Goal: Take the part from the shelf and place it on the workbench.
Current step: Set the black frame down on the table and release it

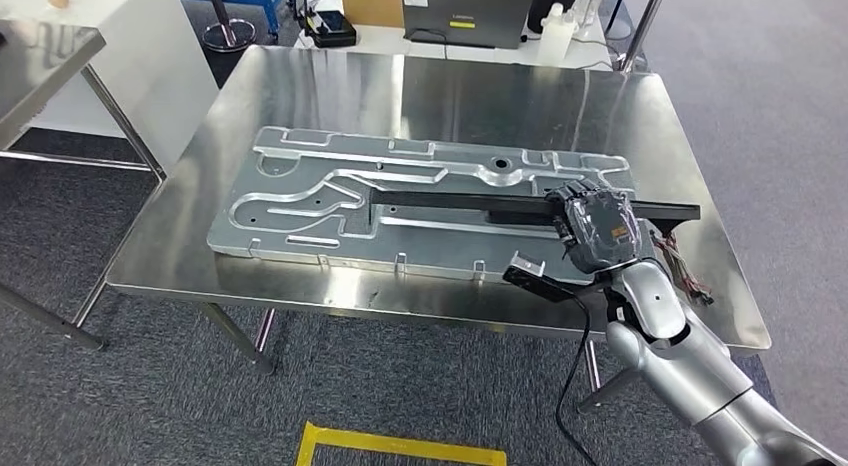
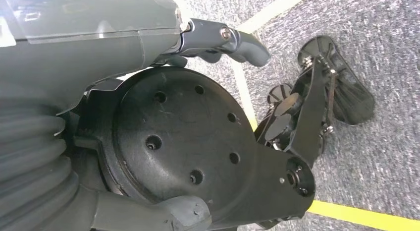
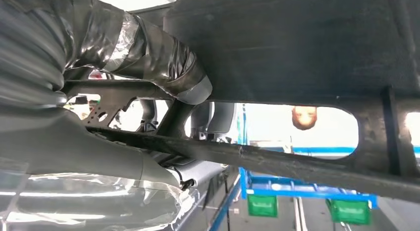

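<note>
A long black bar-shaped part [image 1: 450,201] is held in the air over a large machined silver plate [image 1: 300,176] on the steel workbench [image 1: 450,96], its right end reaching past the plate. My right hand [image 1: 597,229] grips the bar near that end. In the right wrist view the taped thumb [image 3: 163,62] presses against the black part [image 3: 297,42], which has long cut-outs. My left hand [image 2: 99,47] hangs beside my body over the carpet, fingers [image 2: 242,42] apart and holding nothing.
Behind the workbench are a cardboard box [image 1: 372,4], a grey device [image 1: 467,11] and white bottles [image 1: 556,31]. Another steel table [image 1: 40,56] stands at the left. Yellow tape [image 1: 400,448] marks the floor in front. A person shows through a cut-out.
</note>
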Action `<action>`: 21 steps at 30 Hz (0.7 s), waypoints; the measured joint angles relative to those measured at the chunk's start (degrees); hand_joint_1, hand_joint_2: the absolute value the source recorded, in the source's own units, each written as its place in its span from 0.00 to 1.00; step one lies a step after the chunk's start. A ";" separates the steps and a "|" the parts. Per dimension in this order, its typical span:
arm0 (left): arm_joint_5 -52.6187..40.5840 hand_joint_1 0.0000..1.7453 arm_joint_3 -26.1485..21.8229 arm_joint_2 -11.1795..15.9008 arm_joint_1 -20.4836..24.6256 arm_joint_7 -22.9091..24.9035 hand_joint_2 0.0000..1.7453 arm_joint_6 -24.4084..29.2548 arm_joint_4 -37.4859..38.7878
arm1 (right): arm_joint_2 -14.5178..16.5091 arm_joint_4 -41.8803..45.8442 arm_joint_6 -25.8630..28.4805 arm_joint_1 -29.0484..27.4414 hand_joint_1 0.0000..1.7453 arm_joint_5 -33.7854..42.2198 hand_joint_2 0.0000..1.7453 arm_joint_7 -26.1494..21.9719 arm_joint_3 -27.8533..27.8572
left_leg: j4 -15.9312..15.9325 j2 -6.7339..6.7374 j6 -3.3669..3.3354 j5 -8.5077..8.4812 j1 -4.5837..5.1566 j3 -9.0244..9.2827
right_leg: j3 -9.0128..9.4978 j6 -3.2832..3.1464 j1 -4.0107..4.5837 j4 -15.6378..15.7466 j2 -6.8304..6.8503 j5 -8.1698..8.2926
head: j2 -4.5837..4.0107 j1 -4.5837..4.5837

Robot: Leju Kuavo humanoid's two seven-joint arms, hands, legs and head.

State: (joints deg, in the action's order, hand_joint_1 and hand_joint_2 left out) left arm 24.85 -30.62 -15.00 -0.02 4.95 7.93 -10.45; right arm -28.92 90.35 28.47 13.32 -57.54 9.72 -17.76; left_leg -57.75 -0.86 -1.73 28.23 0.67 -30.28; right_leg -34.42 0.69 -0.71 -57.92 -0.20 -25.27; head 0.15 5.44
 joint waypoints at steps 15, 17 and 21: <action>0.42 0.00 0.00 0.10 0.32 -0.03 1.00 0.02 0.01 | 0.48 -0.78 -0.12 -1.15 1.00 -0.56 1.00 -0.58 1.51 | -0.97 0.40 0.04 -3.43 -0.13 -4.09 | 5.31 0.17 -0.18 0.86 -0.14 -4.31 | 0.00 -0.16; 0.43 0.00 0.00 0.05 0.33 -0.01 1.00 0.00 0.01 | 0.56 -0.81 -0.13 -1.12 1.00 -0.69 1.00 -0.72 1.63 | -0.25 0.35 -0.54 -3.38 -0.39 -3.54 | 5.25 0.77 -0.37 0.25 -0.03 -4.96 | 0.00 -0.14; 0.45 0.00 0.00 0.01 0.20 0.02 1.00 0.02 0.01 | 0.68 -1.08 -0.20 -1.10 1.00 -0.83 1.00 -0.79 1.95 | 0.47 0.39 -1.34 -2.73 -0.66 -2.30 | -1.98 1.51 -0.64 -12.49 0.03 -9.97 | 0.00 -0.10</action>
State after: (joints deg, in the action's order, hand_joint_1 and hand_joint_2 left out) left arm 25.30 -30.62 -14.99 0.18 4.97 7.95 -10.45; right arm -28.24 89.27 28.27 12.22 -58.37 8.93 -15.81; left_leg -57.28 -0.47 -3.06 25.50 0.01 -32.58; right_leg -36.40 2.20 -1.35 -70.41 -0.17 -35.24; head 0.15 5.33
